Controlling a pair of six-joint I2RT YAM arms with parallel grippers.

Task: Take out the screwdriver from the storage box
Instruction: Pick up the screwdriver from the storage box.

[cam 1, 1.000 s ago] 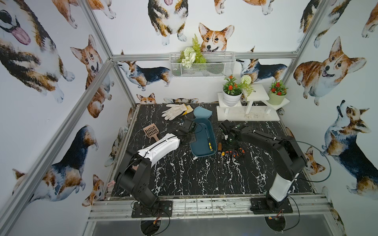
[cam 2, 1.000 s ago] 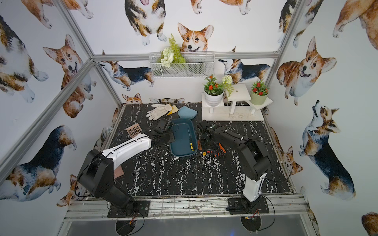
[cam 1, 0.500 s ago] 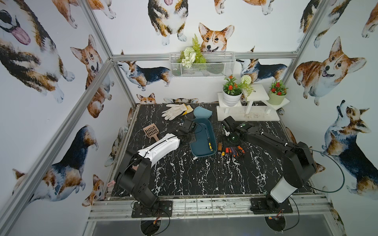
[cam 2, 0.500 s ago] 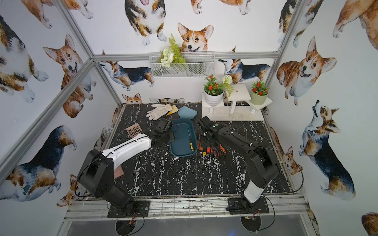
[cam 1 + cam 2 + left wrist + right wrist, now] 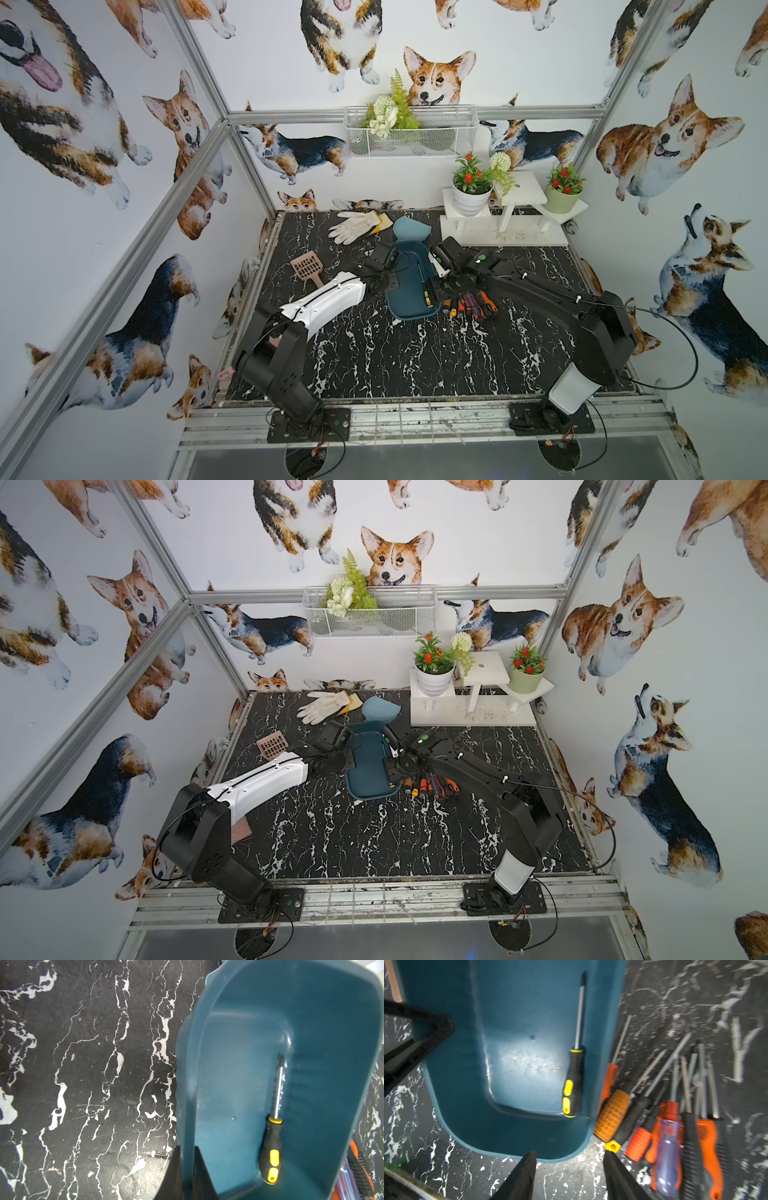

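A black marbled surface (image 5: 415, 365) fills the floor of a booth papered with corgi pictures, and two robot arms reach in from its near edge. The dark teal storage box (image 5: 409, 282) sits about mid-surface, its long side running near to far. One screwdriver (image 5: 272, 1147) with a black and yellow handle lies inside on the box floor. It rests along the right wall, with the handle at the near end and the tip pointing far.

The left claw (image 5: 187, 1153) is clenched on the box's left wall, one finger inside and one outside. The right claw (image 5: 570, 1153) hangs over the right wall of the box, its jaws apart and grasping nothing.

A pile of loose screwdrivers (image 5: 664, 1126) with orange, black and clear blue handles lies on the surface, just right of the box and touching its right wall. Behind the box, at the far edge, are a lighter blue dustpan (image 5: 409, 228) and a white glove (image 5: 355, 224). A small brown scoop (image 5: 307, 268) lies to the left, and a white stand (image 5: 503, 241) with potted flowers is at the far right.
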